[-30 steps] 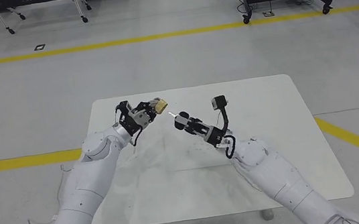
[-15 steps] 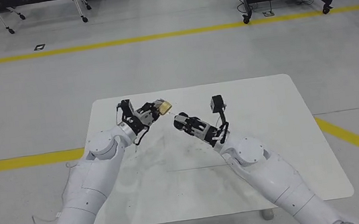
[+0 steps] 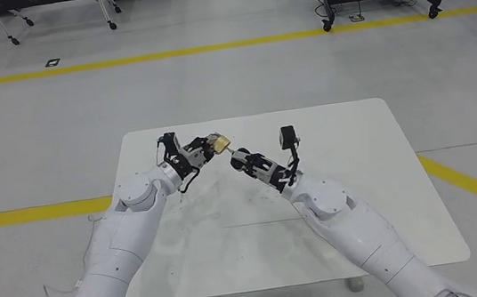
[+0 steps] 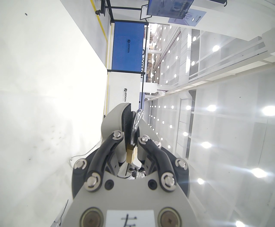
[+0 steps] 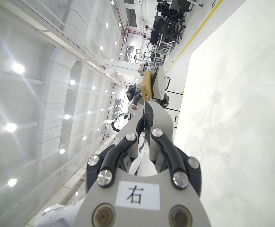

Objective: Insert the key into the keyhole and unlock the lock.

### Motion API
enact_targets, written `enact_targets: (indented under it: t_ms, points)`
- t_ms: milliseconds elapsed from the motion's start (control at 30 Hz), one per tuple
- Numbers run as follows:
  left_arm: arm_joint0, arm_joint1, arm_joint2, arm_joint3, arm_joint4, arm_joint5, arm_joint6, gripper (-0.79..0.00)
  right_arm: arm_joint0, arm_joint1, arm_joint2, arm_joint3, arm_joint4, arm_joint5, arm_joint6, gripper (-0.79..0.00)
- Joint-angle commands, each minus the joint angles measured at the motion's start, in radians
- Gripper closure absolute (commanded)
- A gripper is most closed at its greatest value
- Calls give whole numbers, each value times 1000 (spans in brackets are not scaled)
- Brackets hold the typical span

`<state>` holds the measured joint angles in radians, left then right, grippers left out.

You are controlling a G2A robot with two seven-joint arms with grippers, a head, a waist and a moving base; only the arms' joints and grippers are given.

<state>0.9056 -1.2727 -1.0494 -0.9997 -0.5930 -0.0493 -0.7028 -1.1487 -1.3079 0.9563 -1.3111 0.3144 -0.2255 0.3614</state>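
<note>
Above white table (image 3: 382, 220), left fingers (image 4: 115, 121) clamp padlock (image 5: 146, 88), right fingers (image 5: 162, 120) pinch key (image 5: 146, 105); yellow floor lines (image 3: 208, 49) around

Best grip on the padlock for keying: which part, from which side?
Likely the shackle end, approached from the side away from the keyhole, as the left gripper holds the padlock now. That leaves the brass body's keyhole face bare and pointing at the key in the right gripper.
</note>
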Motion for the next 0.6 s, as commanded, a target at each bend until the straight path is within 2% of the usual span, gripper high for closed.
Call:
enact_targets:
  t_ms: [0,233,567]
  points:
    - [-1,-1,0,1,7,-2,-1,0,1,-2,1,4,1,-2,-2,0]
    - [-1,-3,3,0,38,-12,-12,0,4,-9,3,16,-23,-6,-27,0]
    - [5,-4,14,-15,152,-55,51,0,-3,-16,0,5,-105,13,-88,0]
